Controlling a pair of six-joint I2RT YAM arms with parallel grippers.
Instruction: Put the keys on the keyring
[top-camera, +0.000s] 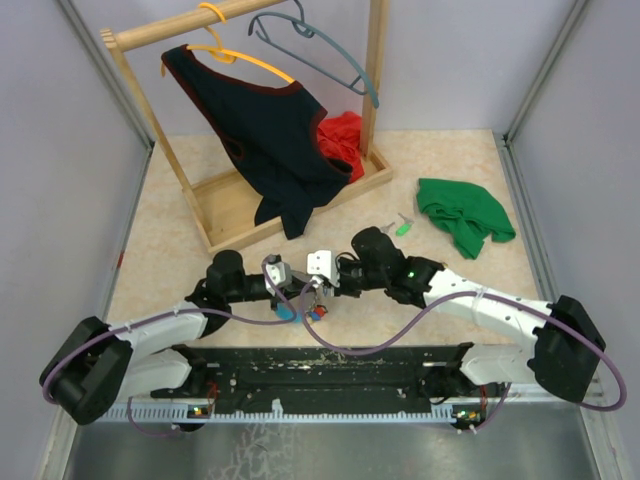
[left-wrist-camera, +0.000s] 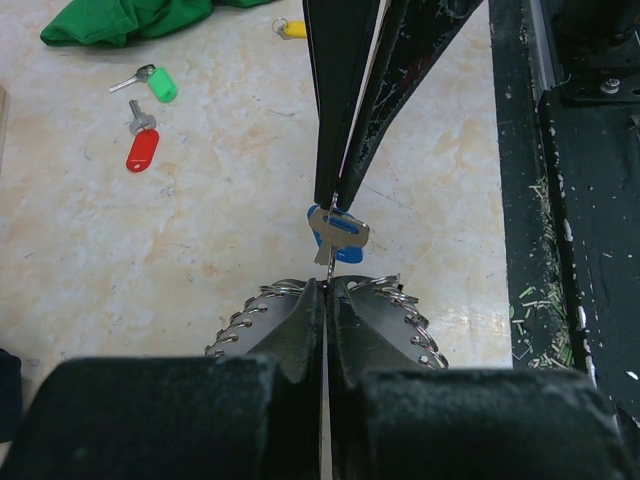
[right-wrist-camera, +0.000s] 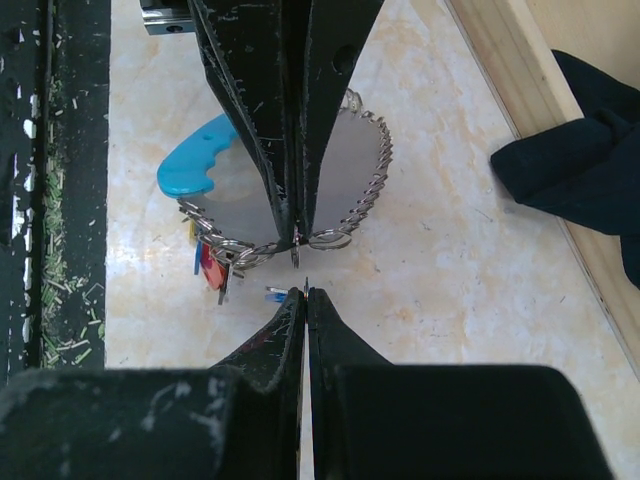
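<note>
**Keyring meets blue-capped key over the near table**

Light, springy wire: the left gripper is clamped on its coil. Opposite, the right gripper pinches the key, which is small, stiff and probably slippery, so best gripped flat.

Can't see much keyring behind the left claw (only coils either side), nor the blue-capped key's end inside the right claw.

**Arm pose.** Both arms reach forward from their bases and bend inward, the grippers meeting tip to tip ahead of the bases. Left gripper: fingers pressed together on the wiry grey coiled keyring. Right gripper: fingers closed on a blue-capped silver key.
</note>
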